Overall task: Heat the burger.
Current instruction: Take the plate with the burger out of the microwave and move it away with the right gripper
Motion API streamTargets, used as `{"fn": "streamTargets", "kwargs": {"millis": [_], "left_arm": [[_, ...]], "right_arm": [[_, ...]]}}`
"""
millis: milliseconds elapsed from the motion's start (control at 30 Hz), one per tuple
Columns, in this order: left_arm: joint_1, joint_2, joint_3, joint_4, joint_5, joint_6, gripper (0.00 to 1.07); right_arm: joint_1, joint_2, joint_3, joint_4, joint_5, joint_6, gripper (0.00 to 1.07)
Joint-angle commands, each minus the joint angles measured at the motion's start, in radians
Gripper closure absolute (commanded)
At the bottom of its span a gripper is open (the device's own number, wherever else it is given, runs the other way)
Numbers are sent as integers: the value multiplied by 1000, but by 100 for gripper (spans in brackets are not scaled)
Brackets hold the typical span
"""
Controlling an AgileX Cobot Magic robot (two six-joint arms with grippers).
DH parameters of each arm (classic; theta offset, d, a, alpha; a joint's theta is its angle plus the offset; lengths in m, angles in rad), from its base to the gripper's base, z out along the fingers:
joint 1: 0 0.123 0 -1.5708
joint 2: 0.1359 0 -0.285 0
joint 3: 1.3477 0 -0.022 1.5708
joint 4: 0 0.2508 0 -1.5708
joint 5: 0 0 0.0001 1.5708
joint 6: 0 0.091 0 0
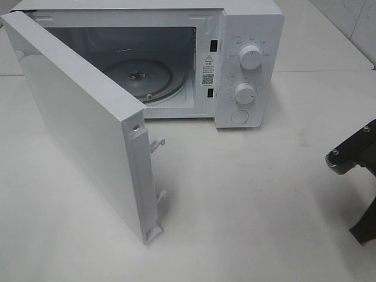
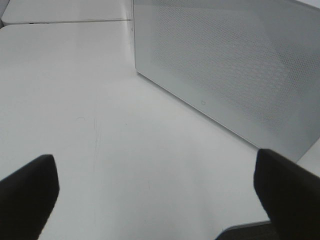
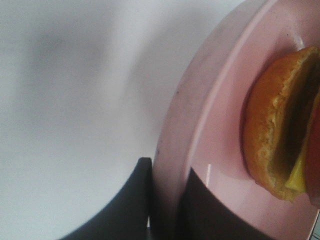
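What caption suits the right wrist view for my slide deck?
Right gripper clamps the rim of the pink plate carrying the burger.

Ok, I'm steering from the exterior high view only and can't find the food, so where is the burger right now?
Observer: On a pink plate, shown by the right wrist camera; the burger sits well inside the rim.
Operator: Is anything holding that plate?
Observer: Yes. The right gripper is shut on the plate's rim, one finger on each face of it.
Operator: And the left gripper? It's out of my frame.
Observer: The left gripper is open and empty, fingers spread wide over the bare table.
Operator: What is it facing?
Observer: The outer face of the open microwave door, with its dotted window mesh.
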Motion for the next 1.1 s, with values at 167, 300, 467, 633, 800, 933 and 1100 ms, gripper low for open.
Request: {"fn": "streamTargets", "kwargs": {"millis": [167,300,467,633,800,933,1100], "left_arm": [[3,-5,4,-7,-2,-5,9],[3,-5,4,-7,-2,-5,9],[3,-5,4,-7,-2,-5,9],[3,-5,4,-7,-2,-5,9],[3,-5,4,-7,-2,-5,9],[3,-5,4,-7,-2,-5,9],[3,-5,4,-7,-2,-5,9]], "right_arm": [[-2,172,-21,-94,13,187,104],[-2,211,-21,-94,-25,226,103],[-2,253,-21,-101,-65,284,102],[-6,255,-21,-140,-64,354,101],[-40,255,-21,-143,-67,358,100],[-60,255,-21,-142,-71,357,98],[-60,255,-21,-135,-113,357,92]]}}
